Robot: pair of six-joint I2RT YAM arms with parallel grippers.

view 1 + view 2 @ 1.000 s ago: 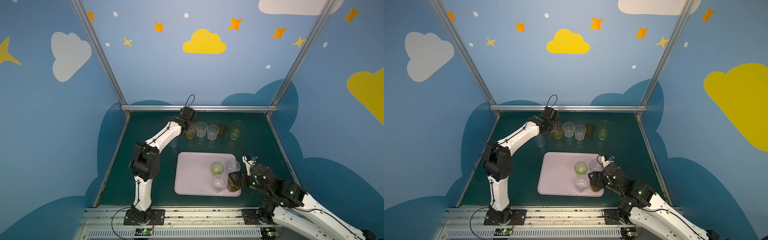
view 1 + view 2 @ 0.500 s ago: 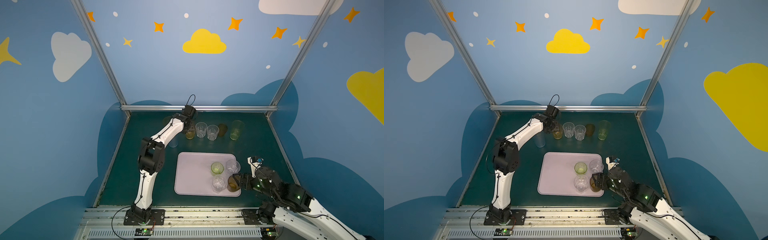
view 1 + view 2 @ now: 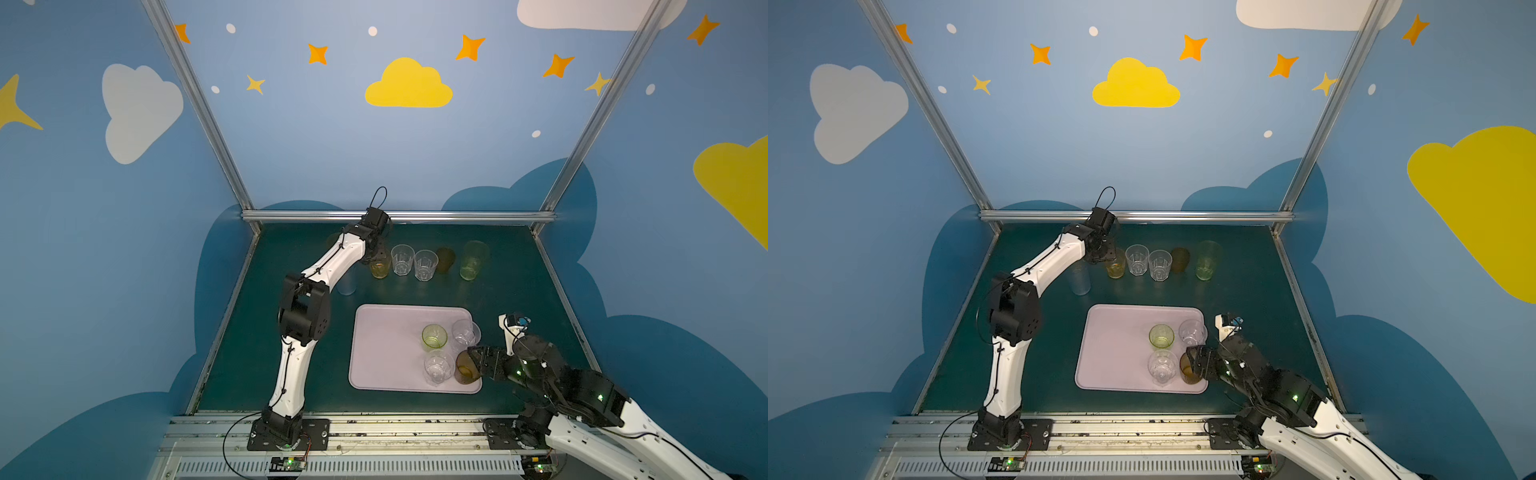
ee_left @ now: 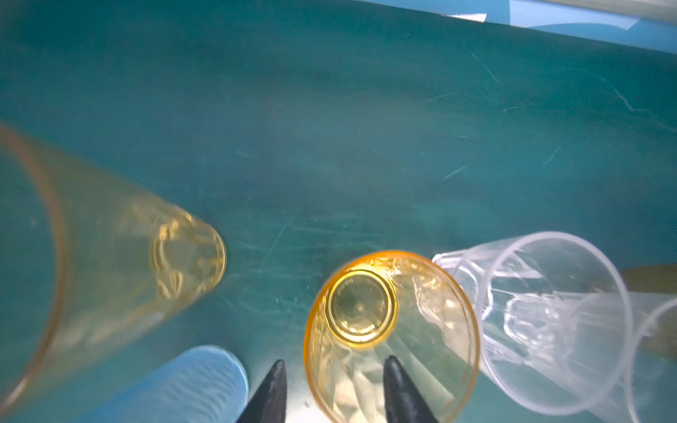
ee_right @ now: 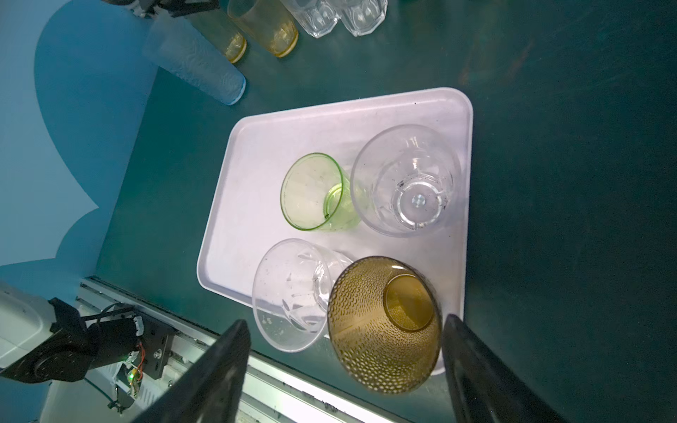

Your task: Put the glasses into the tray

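**Four glasses [image 3: 434, 336] crowd the right side of the tray [image 3: 386, 345]**

The tray lies on the green table [image 3: 519, 286], and its left half is bare. The right gripper [image 5: 344, 320] stands wide around the brown glass [image 5: 381, 329] at the near right corner, close to the rim, with one finger well clear of it. In the back row the left gripper [image 4: 335, 360], set narrow, straddles the wall of the amber glass [image 4: 388, 329]. Whether it grips cannot be told. A clear glass [image 4: 549, 322] touches the amber one.

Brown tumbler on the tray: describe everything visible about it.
The brown tumbler is see-through and plastic-looking, its flared wall covered in small dimples above a smooth round base. It stands upright, mouth up and empty, in the near right corner of the lilac tray, close against a clear faceted tumbler; whether they touch is unclear. The open right gripper brackets it without gripping.
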